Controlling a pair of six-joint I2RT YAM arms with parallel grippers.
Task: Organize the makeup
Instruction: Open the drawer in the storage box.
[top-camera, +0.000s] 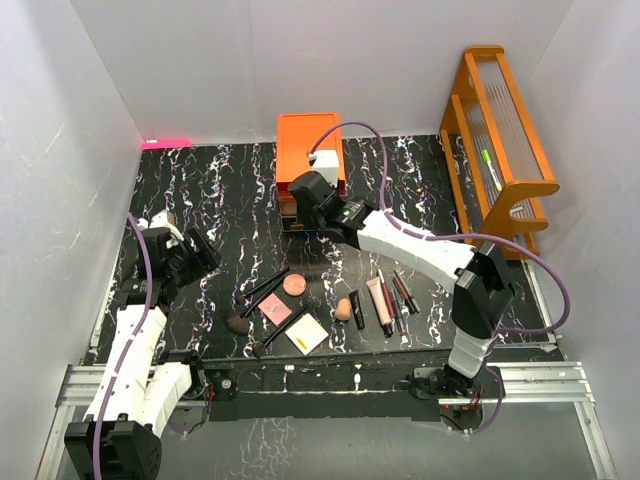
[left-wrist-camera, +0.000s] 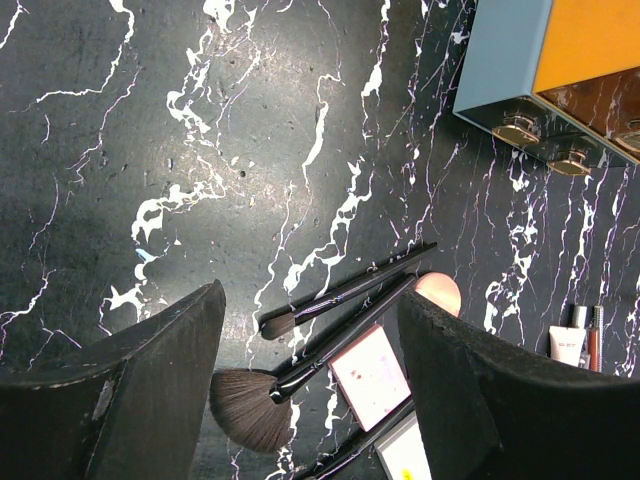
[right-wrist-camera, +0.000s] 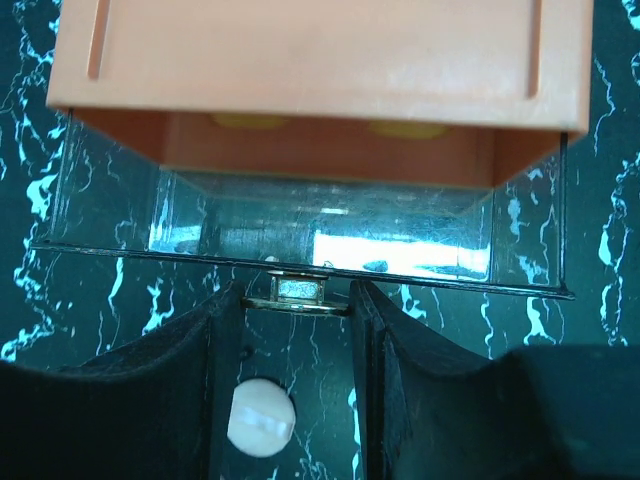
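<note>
The makeup lies near the table's front: black brushes (top-camera: 265, 288), a round tan compact (top-camera: 293, 284), a pink palette (top-camera: 274, 309), a pale-yellow palette (top-camera: 306, 333), a beige sponge (top-camera: 343, 310) and tubes (top-camera: 382, 300). My left gripper (top-camera: 195, 250) hangs open above the table at the left. Between its fingers I look down on the brushes (left-wrist-camera: 340, 292), the pink palette (left-wrist-camera: 370, 375) and the compact (left-wrist-camera: 440, 290). My right gripper (right-wrist-camera: 297, 300) is shut on the brass knob (right-wrist-camera: 297, 291) of a clear drawer (right-wrist-camera: 300, 235), which sticks out of the orange drawer chest (right-wrist-camera: 320, 60).
The orange drawer chest (top-camera: 312, 150) stands at the back middle, with my right arm reaching to its front. An orange wooden rack (top-camera: 505, 140) stands along the right wall. A pale round thing (right-wrist-camera: 262, 418) shows between the right fingers, below the knob.
</note>
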